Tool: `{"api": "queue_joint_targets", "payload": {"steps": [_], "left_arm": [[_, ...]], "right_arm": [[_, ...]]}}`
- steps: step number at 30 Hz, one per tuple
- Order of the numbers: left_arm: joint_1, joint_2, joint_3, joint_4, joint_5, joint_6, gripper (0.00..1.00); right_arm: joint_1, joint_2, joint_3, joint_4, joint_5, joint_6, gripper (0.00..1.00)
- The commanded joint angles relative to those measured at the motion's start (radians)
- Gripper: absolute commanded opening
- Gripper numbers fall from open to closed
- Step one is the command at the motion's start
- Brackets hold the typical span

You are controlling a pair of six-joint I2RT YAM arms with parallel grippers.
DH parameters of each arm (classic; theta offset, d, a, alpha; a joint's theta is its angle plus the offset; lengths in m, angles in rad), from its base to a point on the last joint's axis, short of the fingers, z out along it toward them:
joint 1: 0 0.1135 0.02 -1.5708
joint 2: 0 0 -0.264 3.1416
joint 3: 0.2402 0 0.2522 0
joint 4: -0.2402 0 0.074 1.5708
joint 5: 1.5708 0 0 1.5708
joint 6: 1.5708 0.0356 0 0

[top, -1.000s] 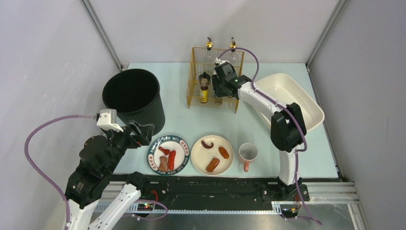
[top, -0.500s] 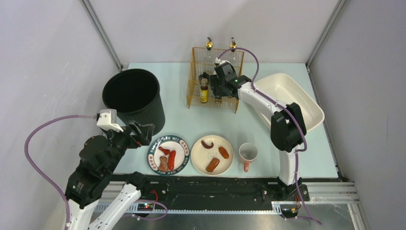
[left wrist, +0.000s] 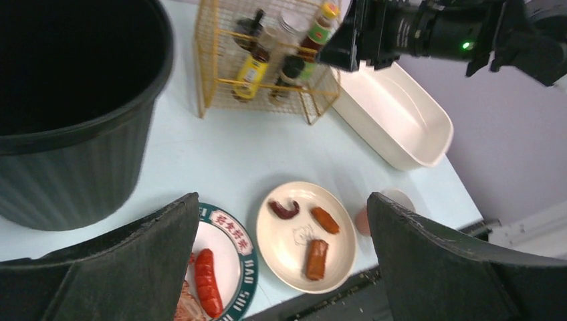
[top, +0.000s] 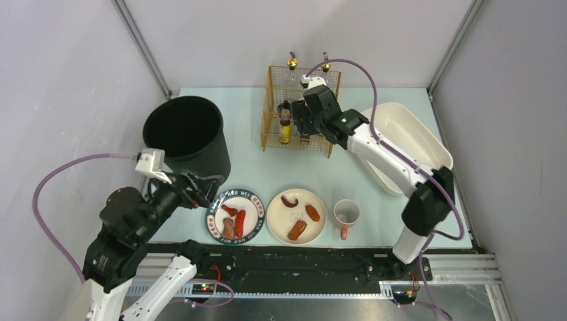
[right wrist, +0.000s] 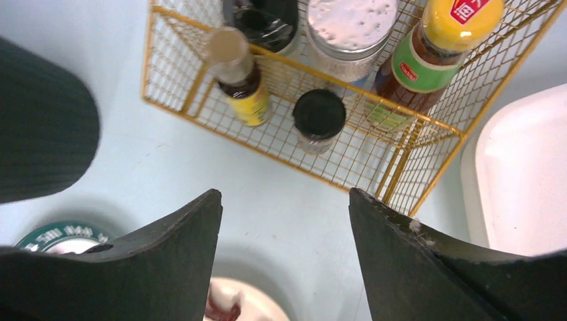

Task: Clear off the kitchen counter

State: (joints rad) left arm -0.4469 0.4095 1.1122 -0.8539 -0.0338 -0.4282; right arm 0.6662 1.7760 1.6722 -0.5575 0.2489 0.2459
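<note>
The pale mint-green, matte rectangular kitchen counter (top: 254, 170), with a black rail along its front edge, lies under everything and fills the middle of the overhead view. The left gripper (left wrist: 277, 200) hovers at the front left beside a black ribbed round bin (top: 187, 134), its jaws wide apart with nothing between them, near the rim of a green-rimmed round plate (top: 211, 217) that bears red sausages. Just right of that plate stands a cream round plate (top: 279, 217) with three sausage pieces, then a pink cup (top: 346, 214). The right gripper (right wrist: 284, 195) hangs over the front of a yellow wire rack (right wrist: 180, 73) of bottles and jars at the back, jaws apart and holding nothing. A white oval plastic tub (top: 418, 137) sits at the rack's right
</note>
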Motion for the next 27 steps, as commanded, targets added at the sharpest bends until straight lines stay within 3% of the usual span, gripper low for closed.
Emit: {"api": "queue_joint_targets", "payload": {"steps": [1, 9, 14, 21, 27], "left_arm": [[-0.002, 0.085, 0.012, 0.011, 0.198, -0.028, 0.98], [-0.006, 0.188, -0.02, 0.023, 0.363, -0.06, 0.98], [-0.04, 0.249, -0.051, 0.034, 0.361, -0.083, 0.98], [-0.232, 0.368, -0.074, 0.037, 0.135, -0.098, 0.98], [-0.312, 0.457, -0.115, 0.048, -0.029, -0.13, 0.98]], "right_arm": [[0.051, -0.147, -0.055, -0.023, 0.049, -0.013, 0.74], [0.149, -0.364, -0.208, -0.096, 0.092, -0.01, 0.74], [0.22, -0.47, -0.273, -0.152, 0.106, 0.025, 0.74], [0.286, -0.61, -0.354, -0.196, 0.133, 0.079, 0.74], [0.319, -0.699, -0.442, -0.233, 0.118, 0.118, 0.73]]}}
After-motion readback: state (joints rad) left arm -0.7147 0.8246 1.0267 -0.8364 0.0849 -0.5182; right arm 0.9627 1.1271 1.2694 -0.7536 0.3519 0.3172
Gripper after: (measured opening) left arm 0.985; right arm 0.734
